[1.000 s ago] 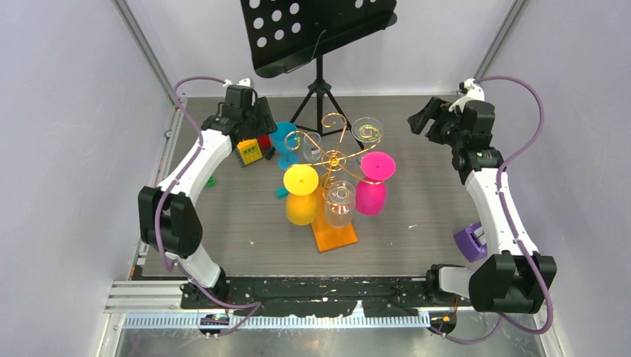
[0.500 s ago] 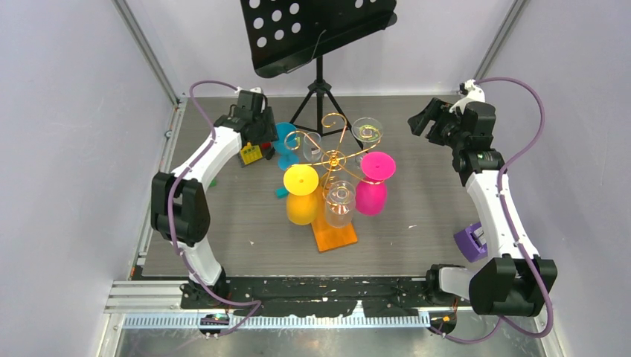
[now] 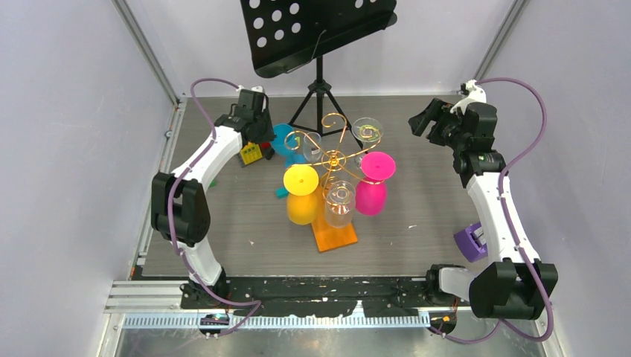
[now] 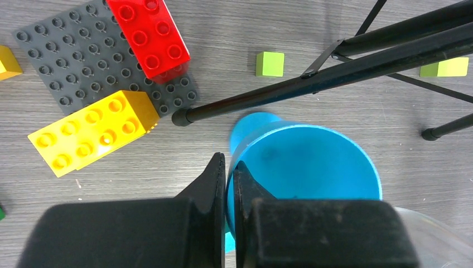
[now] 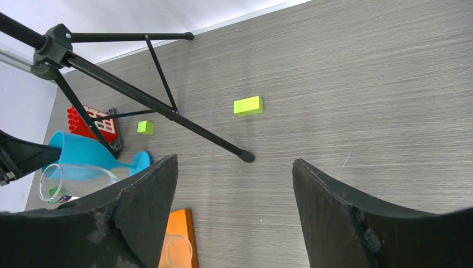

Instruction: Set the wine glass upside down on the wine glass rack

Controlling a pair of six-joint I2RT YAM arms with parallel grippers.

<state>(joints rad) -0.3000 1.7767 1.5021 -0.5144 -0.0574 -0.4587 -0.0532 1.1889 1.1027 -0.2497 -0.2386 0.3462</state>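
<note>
Item: turquoise plastic wine glass (image 4: 312, 162) — bowl wall is pinched between the narrowed left gripper (image 4: 230, 167), likely for carrying to the gold wire wine glass rack (image 3: 335, 158); right gripper (image 5: 234, 164) is spread wide — empty.

blue glass (image 4: 312, 162) behind left pincer (image 4: 230, 164), music stand (image 3: 320, 30) cropped

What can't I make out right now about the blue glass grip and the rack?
Left wrist: the left fingers pinch the blue wine glass rim, but its bowl hides the stem.
Top external: the left wrist covers that grip; the wine glass rack wires are too thin to tell free loops.
Right wrist: the bottom edge and the right fingers cut off the rack; only an orange corner shows.
</note>
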